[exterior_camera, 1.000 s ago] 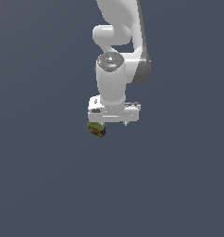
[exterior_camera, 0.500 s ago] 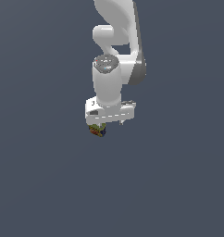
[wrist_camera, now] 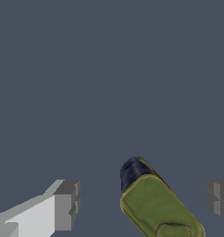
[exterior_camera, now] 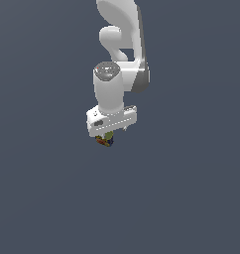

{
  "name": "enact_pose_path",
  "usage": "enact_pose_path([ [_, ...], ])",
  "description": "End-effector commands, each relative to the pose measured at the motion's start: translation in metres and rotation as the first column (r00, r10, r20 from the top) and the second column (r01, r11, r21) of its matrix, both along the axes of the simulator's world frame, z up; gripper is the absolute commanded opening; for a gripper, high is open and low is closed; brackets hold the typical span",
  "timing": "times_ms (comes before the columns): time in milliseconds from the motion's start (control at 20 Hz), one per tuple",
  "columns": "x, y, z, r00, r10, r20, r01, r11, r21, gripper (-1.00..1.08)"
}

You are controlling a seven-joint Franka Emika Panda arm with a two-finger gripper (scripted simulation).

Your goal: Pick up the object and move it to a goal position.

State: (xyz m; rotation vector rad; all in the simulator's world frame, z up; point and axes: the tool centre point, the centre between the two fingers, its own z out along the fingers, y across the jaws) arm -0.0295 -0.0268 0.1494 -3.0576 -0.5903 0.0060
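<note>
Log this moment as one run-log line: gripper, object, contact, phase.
gripper: open | object: between fingers, olive-green face toward wrist camera | contact: none visible, gaps both sides | phase: pre-grasp, not yet lifted

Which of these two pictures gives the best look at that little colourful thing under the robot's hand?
The wrist view. There the object fills much of the picture, showing its olive-green body and dark blue end between the open end effector fingers. In the exterior view it is only a tiny multicoloured speck, partly hidden under the end effector.
</note>
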Motion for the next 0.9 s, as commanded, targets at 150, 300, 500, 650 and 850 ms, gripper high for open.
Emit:
enact_pose_path([
  [150,-0.008,-0.011,-0.008,0.991,0.134,0.004,-0.134,0.991,-0.005,1.0],
  [300,-0.012,-0.017,-0.012,0.979,0.205,0.006,-0.205,0.979,-0.008,1.0],
  [500,-0.018,-0.025,-0.017,0.954,0.299,0.008,-0.299,0.954,-0.012,1.0],
  [650,-0.023,-0.031,-0.021,0.93,0.368,0.009,-0.368,0.93,-0.015,1.0],
  [850,-0.029,-0.038,-0.027,0.89,0.457,0.009,-0.456,0.89,-0.018,1.0],
])
